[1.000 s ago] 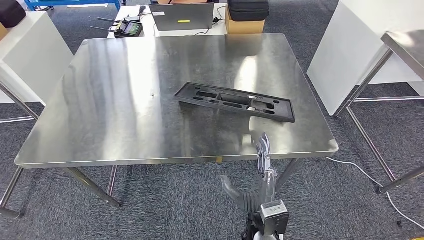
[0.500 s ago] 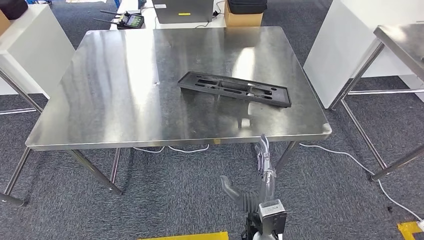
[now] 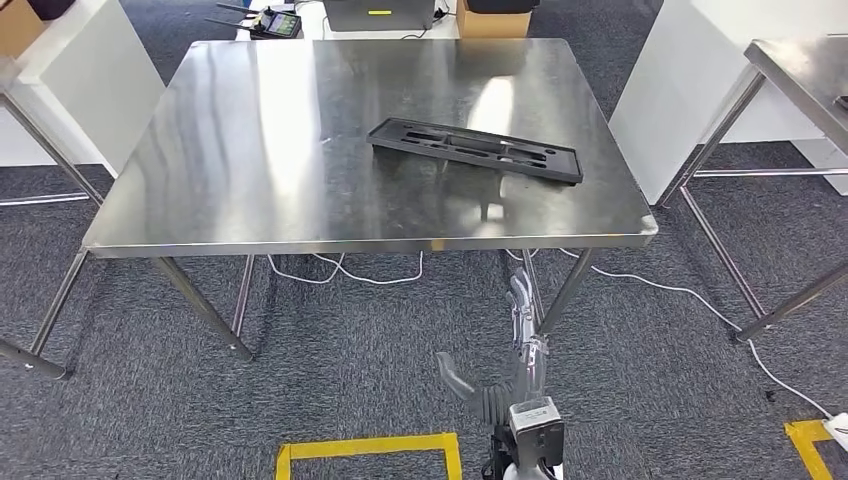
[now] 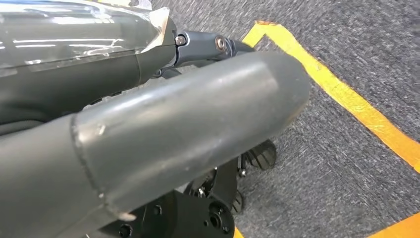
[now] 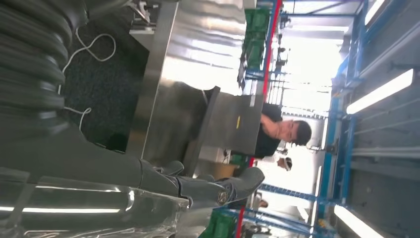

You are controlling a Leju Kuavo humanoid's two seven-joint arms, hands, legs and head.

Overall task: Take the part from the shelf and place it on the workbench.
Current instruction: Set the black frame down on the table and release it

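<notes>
Steel workbench (image 3: pixel 250 150) on grey carpet (image 3: pixel 330 360)

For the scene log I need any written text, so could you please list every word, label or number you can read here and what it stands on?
None is legible.
Laptop: a small yellow sticker, too small to read.
Controller: a lit screen, blurred.
Black part on the steel workbench: no marking visible.
Floor: plain yellow tape, no lettering.
</notes>
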